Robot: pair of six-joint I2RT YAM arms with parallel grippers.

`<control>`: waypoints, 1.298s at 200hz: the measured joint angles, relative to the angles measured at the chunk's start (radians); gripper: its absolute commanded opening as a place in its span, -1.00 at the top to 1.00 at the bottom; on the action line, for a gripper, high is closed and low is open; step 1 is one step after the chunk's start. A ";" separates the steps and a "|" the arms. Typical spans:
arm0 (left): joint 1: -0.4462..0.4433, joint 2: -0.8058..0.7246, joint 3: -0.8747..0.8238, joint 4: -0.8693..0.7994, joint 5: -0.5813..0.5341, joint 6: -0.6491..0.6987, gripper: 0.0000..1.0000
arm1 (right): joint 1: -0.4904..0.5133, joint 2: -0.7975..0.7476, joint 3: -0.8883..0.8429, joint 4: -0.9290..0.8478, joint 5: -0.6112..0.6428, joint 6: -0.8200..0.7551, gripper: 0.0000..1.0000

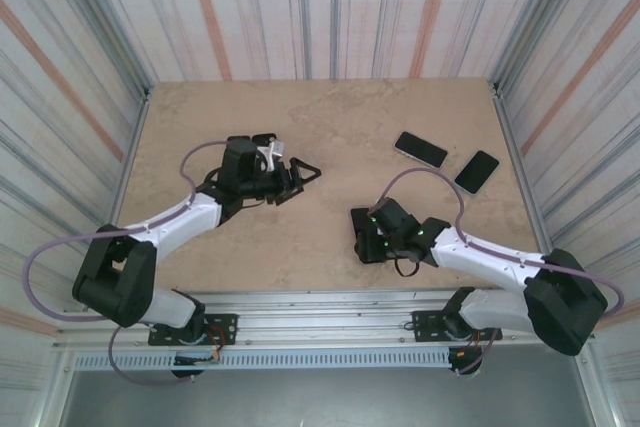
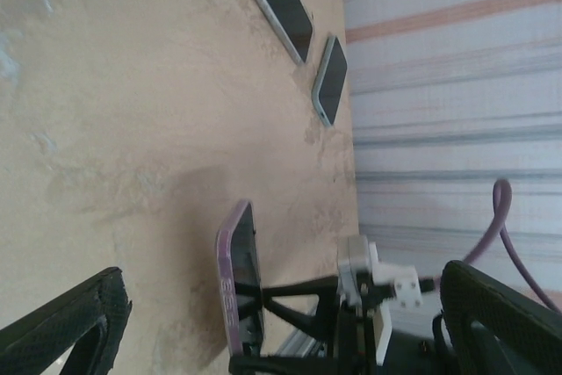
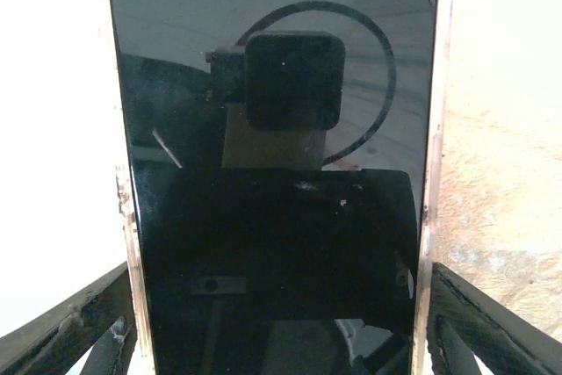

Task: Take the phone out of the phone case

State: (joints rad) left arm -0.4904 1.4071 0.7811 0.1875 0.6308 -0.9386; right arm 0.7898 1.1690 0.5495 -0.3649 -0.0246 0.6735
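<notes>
The right pincer [image 1: 363, 235] is pinching the black-screened slab phone [image 2: 252, 280] on edge, sitting in its lilac-rimmed case [image 2: 226, 263] (separation not yet begun), while the left pincer [image 1: 298, 183] is hovering nearby, spread wide.

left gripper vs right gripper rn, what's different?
The left gripper is wide open and empty. The right gripper has its fingers on both long edges of the phone. The left gripper sits mid-table, pointing toward the right arm. The right gripper sits closer to the arm bases. Shared: both are black two-finger grippers over the tan table.
</notes>
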 measured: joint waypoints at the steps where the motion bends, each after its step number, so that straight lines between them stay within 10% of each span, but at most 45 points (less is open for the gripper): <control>1: -0.003 -0.001 -0.001 0.000 -0.002 0.000 -0.87 | -0.001 -0.002 -0.001 0.001 -0.001 0.000 -0.07; 118: -0.271 0.062 0.127 -0.026 -0.173 0.101 -0.39 | -0.084 -0.137 0.055 0.065 -0.090 0.005 -0.03; 259: -0.284 0.208 0.274 -0.087 -0.232 0.157 0.49 | -0.095 -0.143 0.090 0.082 -0.112 0.005 -0.02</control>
State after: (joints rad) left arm -0.7746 1.6146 1.0550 0.1005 0.3988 -0.7815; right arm 0.6949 1.0260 0.6399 -0.2832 -0.1364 0.6785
